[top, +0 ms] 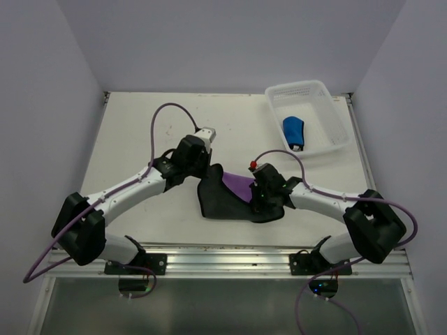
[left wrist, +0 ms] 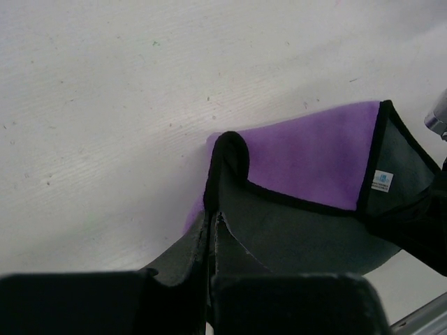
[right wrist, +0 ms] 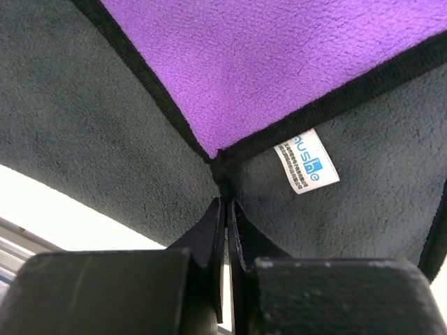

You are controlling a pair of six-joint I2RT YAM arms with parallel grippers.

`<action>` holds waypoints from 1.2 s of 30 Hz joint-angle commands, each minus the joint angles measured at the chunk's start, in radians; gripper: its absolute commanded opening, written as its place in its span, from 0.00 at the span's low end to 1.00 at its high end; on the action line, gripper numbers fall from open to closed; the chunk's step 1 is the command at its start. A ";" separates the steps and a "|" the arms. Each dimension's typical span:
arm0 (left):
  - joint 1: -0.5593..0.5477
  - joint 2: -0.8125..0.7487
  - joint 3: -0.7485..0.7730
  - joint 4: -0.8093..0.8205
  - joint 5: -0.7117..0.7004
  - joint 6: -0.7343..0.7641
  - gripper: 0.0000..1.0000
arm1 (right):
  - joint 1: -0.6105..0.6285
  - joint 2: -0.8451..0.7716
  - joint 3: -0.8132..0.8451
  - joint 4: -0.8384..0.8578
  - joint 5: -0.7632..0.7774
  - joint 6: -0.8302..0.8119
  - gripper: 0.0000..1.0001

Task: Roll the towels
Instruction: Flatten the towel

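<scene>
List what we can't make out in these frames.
Top view: the wrists hide where the left end effector and right end effector pinch the purple towel.
Right wrist: label print too small; towel cut off by frame edges.
Top view: blue towel in basket too small to judge its roll.

One towel lies at the table's near middle; the other towel in the far-right basket.

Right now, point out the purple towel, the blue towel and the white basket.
purple towel (top: 236,185), top external view, its exposed purple face
blue towel (top: 294,132), top external view, middle of the bundle
white basket (top: 299,90), top external view, far wall
</scene>
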 commanded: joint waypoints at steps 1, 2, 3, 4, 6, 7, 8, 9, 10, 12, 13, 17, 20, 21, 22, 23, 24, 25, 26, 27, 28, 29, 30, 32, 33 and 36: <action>0.006 -0.045 0.026 0.020 0.032 0.030 0.00 | 0.006 -0.054 0.026 -0.025 0.039 -0.007 0.00; 0.006 -0.063 0.035 0.011 0.032 0.030 0.00 | 0.006 -0.073 0.037 -0.036 0.042 -0.006 0.00; 0.006 -0.075 0.038 -0.003 0.026 0.030 0.00 | 0.004 -0.099 0.043 -0.048 0.044 -0.007 0.00; 0.006 -0.106 0.041 -0.028 0.020 0.032 0.00 | 0.004 -0.122 0.051 -0.075 0.050 -0.001 0.00; 0.004 -0.141 0.046 -0.051 -0.002 0.027 0.00 | 0.006 -0.197 0.075 -0.105 0.060 0.005 0.00; 0.006 -0.179 0.046 -0.072 -0.003 0.025 0.00 | 0.004 -0.220 0.084 -0.132 0.060 0.016 0.00; 0.006 -0.198 0.047 -0.083 -0.005 0.024 0.00 | 0.004 -0.274 0.103 -0.144 0.060 0.023 0.00; 0.006 -0.215 0.049 -0.095 0.001 0.019 0.00 | 0.004 -0.297 0.109 -0.152 0.059 0.030 0.00; 0.006 -0.233 0.049 -0.115 0.003 0.018 0.00 | 0.004 -0.324 0.113 -0.163 0.060 0.046 0.00; 0.006 -0.291 0.044 -0.131 0.018 0.019 0.00 | 0.004 -0.392 0.118 -0.165 0.042 0.065 0.00; 0.006 -0.340 0.039 -0.132 0.024 0.024 0.00 | 0.004 -0.409 0.120 -0.165 0.036 0.082 0.00; 0.006 -0.452 0.012 -0.149 0.043 0.025 0.00 | 0.006 -0.481 0.150 -0.200 0.002 0.109 0.00; 0.004 -0.486 0.033 -0.215 0.056 0.025 0.00 | 0.006 -0.532 0.166 -0.230 -0.022 0.134 0.00; 0.004 -0.495 0.036 -0.227 0.061 0.021 0.00 | 0.004 -0.547 0.166 -0.235 -0.027 0.143 0.00; 0.004 -0.515 0.039 -0.247 0.064 0.016 0.00 | 0.004 -0.581 0.166 -0.244 -0.036 0.160 0.00; 0.006 -0.526 0.041 -0.258 0.075 0.013 0.00 | 0.006 -0.598 0.166 -0.252 -0.038 0.168 0.00; 0.004 -0.538 0.042 -0.267 0.079 0.001 0.00 | 0.006 -0.618 0.167 -0.257 -0.042 0.178 0.00; 0.006 -0.563 0.044 -0.287 0.083 -0.007 0.00 | 0.006 -0.650 0.170 -0.281 -0.047 0.192 0.00; 0.004 -0.574 0.047 -0.298 0.083 -0.014 0.00 | 0.004 -0.667 0.182 -0.295 -0.047 0.200 0.00; 0.006 -0.586 0.049 -0.305 0.105 -0.030 0.00 | 0.004 -0.682 0.192 -0.312 -0.045 0.203 0.00; 0.004 -0.603 0.053 -0.322 0.110 -0.040 0.00 | 0.006 -0.694 0.204 -0.351 -0.044 0.209 0.00; 0.006 -0.611 0.068 -0.336 0.116 -0.051 0.00 | 0.004 -0.716 0.230 -0.373 -0.032 0.211 0.00; 0.006 -0.617 0.078 -0.345 0.125 -0.069 0.00 | 0.006 -0.724 0.245 -0.393 -0.026 0.214 0.00; 0.004 -0.634 0.108 -0.365 0.147 -0.082 0.00 | 0.006 -0.742 0.294 -0.451 -0.013 0.217 0.00; 0.006 -0.640 0.118 -0.365 0.170 -0.093 0.00 | 0.004 -0.744 0.313 -0.468 -0.013 0.215 0.00; 0.004 -0.658 0.150 -0.367 0.205 -0.105 0.00 | 0.004 -0.754 0.371 -0.525 -0.016 0.220 0.00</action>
